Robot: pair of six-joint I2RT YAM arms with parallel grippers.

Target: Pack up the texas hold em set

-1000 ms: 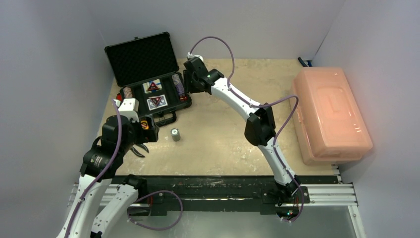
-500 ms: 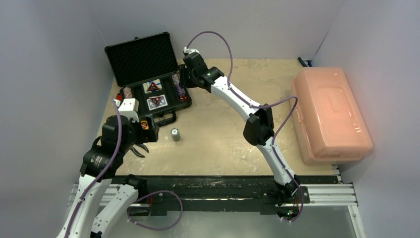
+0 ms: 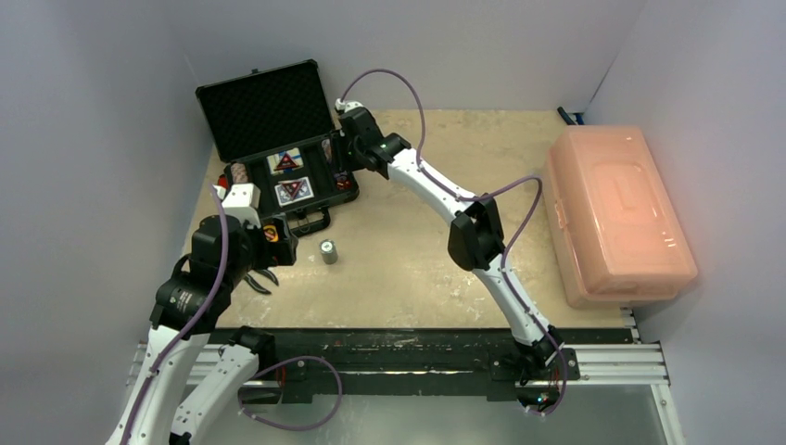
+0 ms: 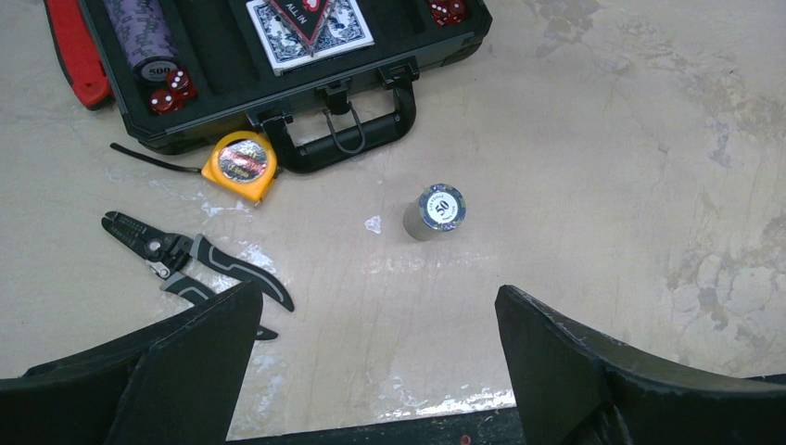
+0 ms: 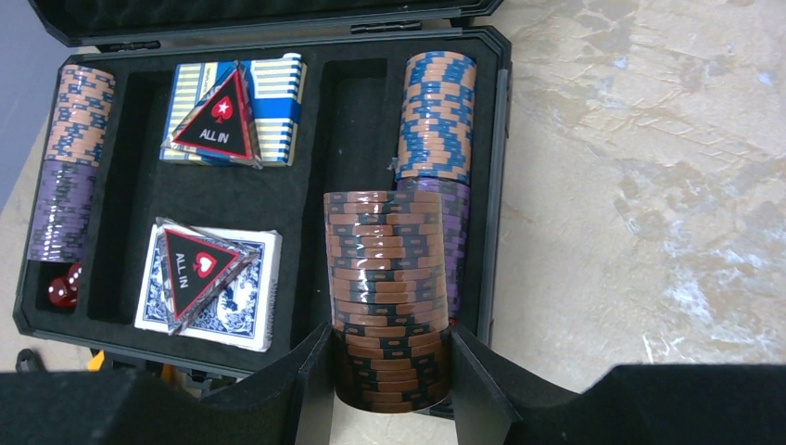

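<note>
Left claw [image 4: 375,311] hangs wide apart well above the table [image 4: 602,185], lined up on the lone chip stack [image 4: 436,211] standing upright there, so that's probably its next grab. Farther out, right claw [image 5: 389,366] is clamped on a brown chip stack [image 5: 387,278], held in line with an empty slot of the open case [image 5: 357,120], ready to drop in I'd guess.
</note>
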